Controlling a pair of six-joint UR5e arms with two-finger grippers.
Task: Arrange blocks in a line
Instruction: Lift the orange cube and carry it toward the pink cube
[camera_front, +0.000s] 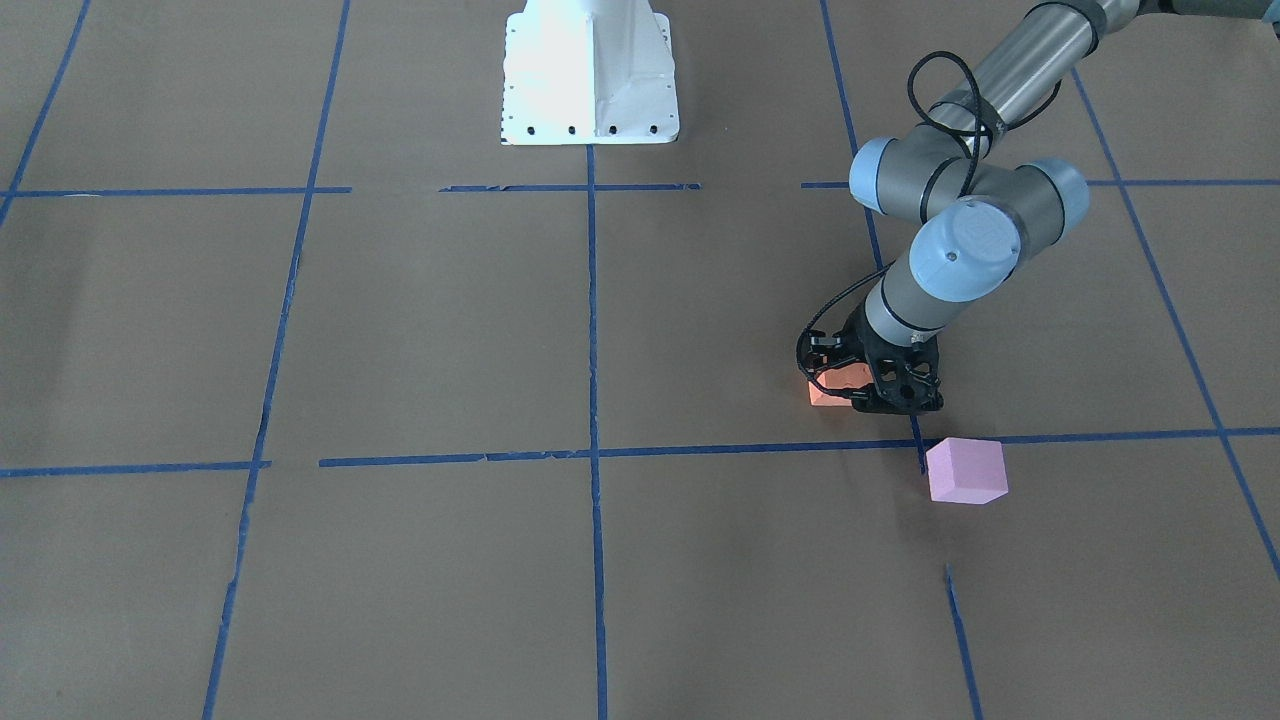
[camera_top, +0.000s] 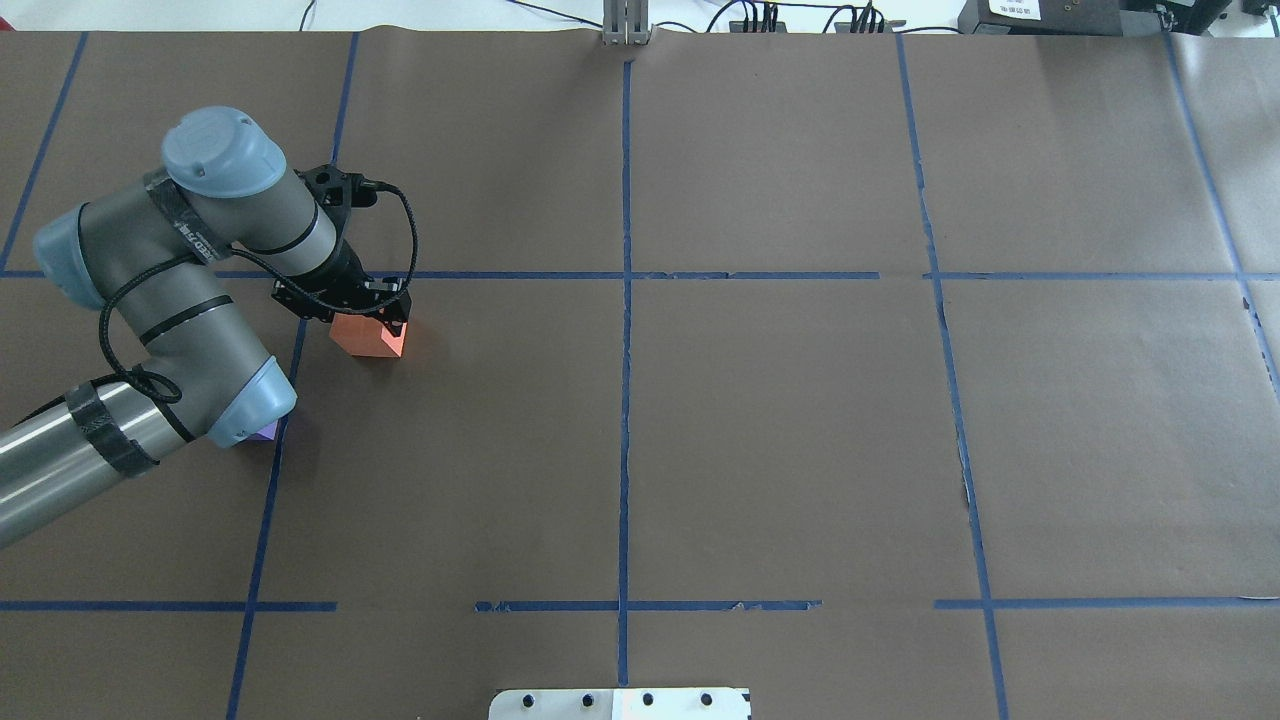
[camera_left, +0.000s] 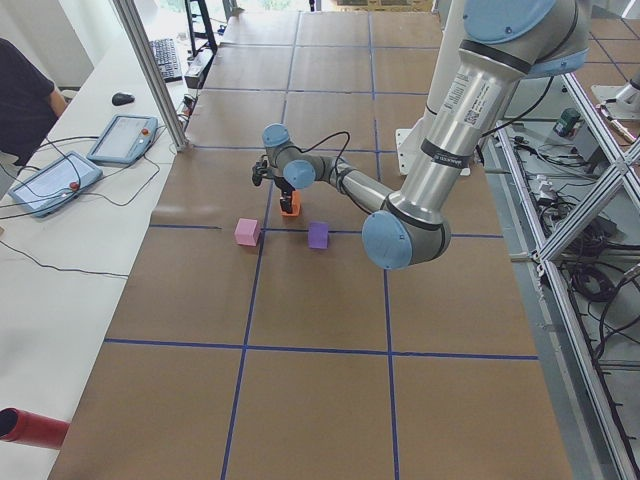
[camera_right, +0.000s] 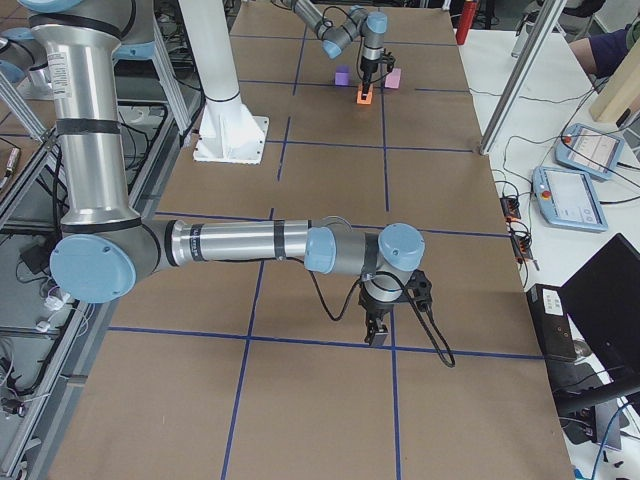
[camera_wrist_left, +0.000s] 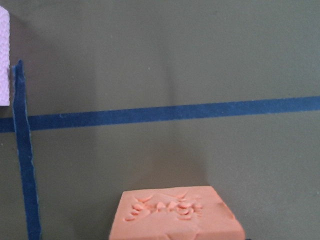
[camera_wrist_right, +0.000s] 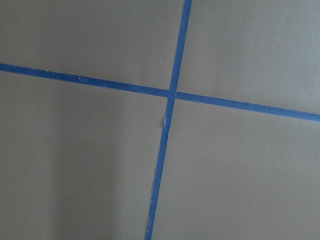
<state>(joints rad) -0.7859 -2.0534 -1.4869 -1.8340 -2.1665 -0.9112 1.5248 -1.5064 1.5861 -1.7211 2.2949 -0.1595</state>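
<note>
Sitting left of centre in overhead view, just under horizontal tape line: orange block, square to grid, top face dented. Left gripper upon it, fingers closing on its sides. Pink block: lower right of front view, just below tape line, apart from orange. Purple block: right of pink in left side view, apart from both; overhead, mostly hidden beneath left arm. Right gripper: lower centre of right side view, above tape crossing; opening cannot be told. Brown paper covers table.
</note>
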